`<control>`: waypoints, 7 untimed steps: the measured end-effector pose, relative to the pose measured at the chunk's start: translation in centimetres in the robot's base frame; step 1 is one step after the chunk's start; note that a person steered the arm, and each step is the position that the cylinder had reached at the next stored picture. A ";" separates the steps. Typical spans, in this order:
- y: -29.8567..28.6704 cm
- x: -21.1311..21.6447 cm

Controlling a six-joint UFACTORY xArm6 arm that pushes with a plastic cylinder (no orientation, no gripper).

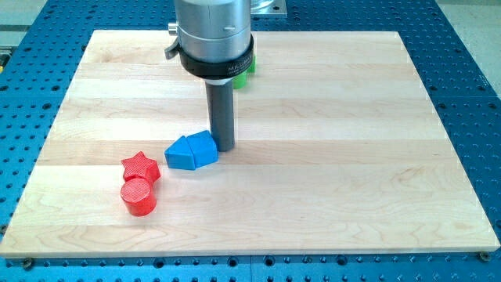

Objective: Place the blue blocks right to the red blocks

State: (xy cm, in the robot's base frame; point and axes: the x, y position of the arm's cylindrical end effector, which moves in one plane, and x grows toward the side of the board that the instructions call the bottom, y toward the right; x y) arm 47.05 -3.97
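Two blue blocks (192, 151) sit pressed together near the middle of the wooden table (329, 172), forming one cluster; their separate shapes are easy to make out. My tip (222, 148) stands just beside that blue cluster, at its upper-right edge, touching it or very nearly so. There are no fingers on this arm, only the straight dark rod, so nothing opens or closes. The red star (141, 166) lies to the lower left of the blue cluster, near but apart from it. The red cylinder (138, 196) touches the star's lower side. A green block (243, 74) shows above the blue cluster, mostly hidden behind the arm's housing.
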 end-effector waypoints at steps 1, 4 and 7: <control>-0.2 -0.6; -1.3 -6.3; 0.8 -0.9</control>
State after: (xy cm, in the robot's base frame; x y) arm 46.17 -3.14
